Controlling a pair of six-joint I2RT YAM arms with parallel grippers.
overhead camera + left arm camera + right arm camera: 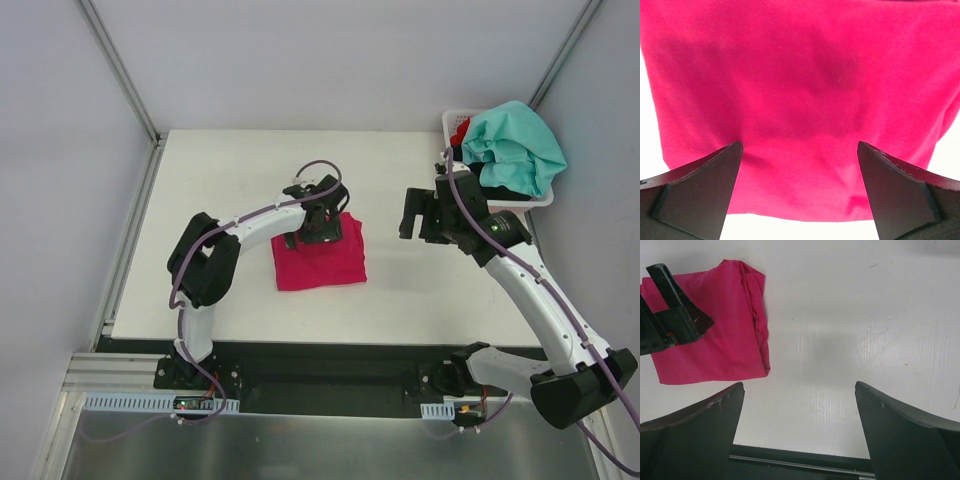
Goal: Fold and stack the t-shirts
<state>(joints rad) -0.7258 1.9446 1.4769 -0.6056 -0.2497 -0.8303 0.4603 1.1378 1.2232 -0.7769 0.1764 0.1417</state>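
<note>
One magenta-pink t-shirt (322, 265) lay folded into a rough rectangle near the middle of the white worktop (230, 180). The left jaws hung over its far edge, spread wide apart. In the left wrist view their two black fingers (697, 195) stood at either side of the frame, with pink cloth filling most of the view between and beyond them and nothing pinched. Whether the tips touched the cloth could not be told.

The right jaws were also wide apart and held nothing. They hovered over bare worktop to the right of the folded shirt, clear of it. The right wrist view showed that shirt at upper left, its thick folded edge facing the camera and the left arm's fingers above it.

Three more shirts sat in a white basket (448, 128) at the far right corner. A teal-mint t-shirt (515, 145) was heaped on top and spilled over the rim. A black t-shirt (500, 186) showed beneath it, and a red t-shirt (460, 131) peeked out at the left side.
</note>
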